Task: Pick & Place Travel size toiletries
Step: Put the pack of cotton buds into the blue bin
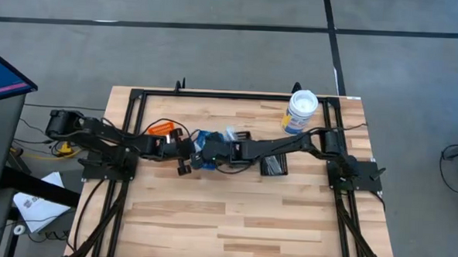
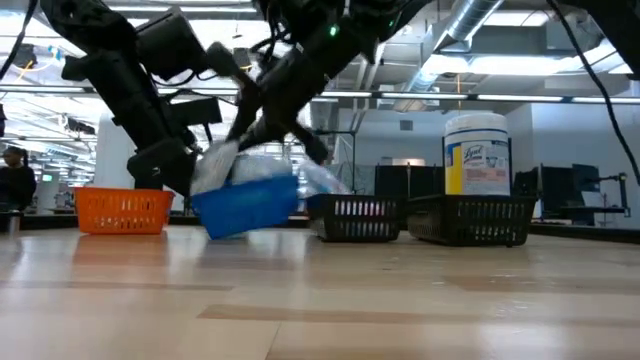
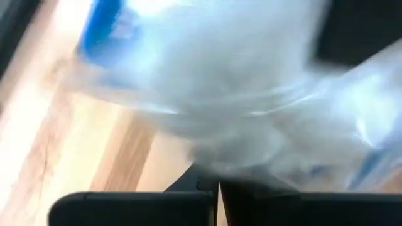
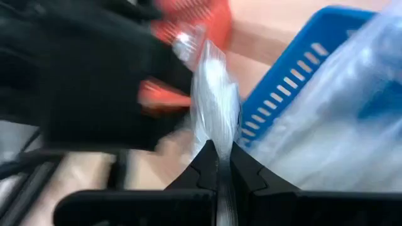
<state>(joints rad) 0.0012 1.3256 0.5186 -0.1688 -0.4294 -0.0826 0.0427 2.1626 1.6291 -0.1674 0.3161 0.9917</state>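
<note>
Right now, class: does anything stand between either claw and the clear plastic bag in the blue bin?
Nothing visible does: the right claw and left claw are both shut on the clear plastic bag over the tilted blue bin.

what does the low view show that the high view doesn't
Low view only: the blue bin is tilted, one end lifted off the table, with a clear bag bulging above it; the room behind also shows.

High view only: the whole table, both arm bases, and how the left gripper and right gripper meet over the blue bin.

Both: the orange bin, the black bins, the white tub and both arms at the blue bin.
</note>
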